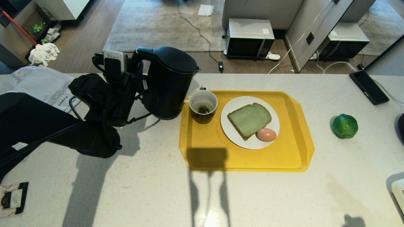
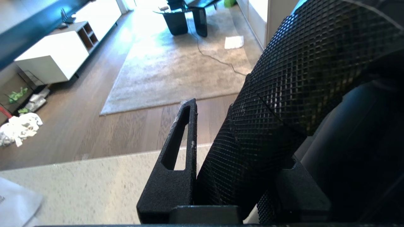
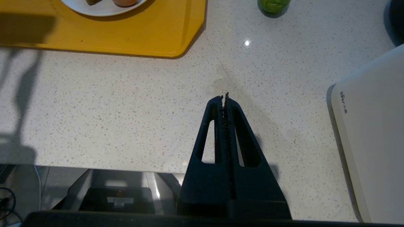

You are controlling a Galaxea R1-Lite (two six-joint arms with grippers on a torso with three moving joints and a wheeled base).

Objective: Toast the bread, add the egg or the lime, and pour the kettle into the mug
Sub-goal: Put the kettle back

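Note:
The black kettle (image 1: 170, 82) is held tilted over the counter beside the far left corner of the yellow tray (image 1: 284, 157). My left gripper (image 1: 139, 78) is shut on its textured loop handle (image 2: 284, 94), with one finger (image 2: 184, 142) showing beside the handle in the left wrist view. The black mug (image 1: 203, 105) sits on the tray next to the kettle, with dark dregs inside. The bread (image 1: 249, 119) and the egg (image 1: 266, 134) lie on a white plate (image 1: 233, 132). The lime (image 1: 345, 126) rests on the counter to the right of the tray. My right gripper (image 3: 224, 97) hangs shut and empty over the near counter.
A phone (image 1: 368, 86) lies at the far right edge. Papers (image 1: 38, 85) are at the far left and a packet (image 1: 12, 198) at the near left. A white appliance (image 3: 372, 126) stands at the near right. The floor drops away beyond the counter's far edge.

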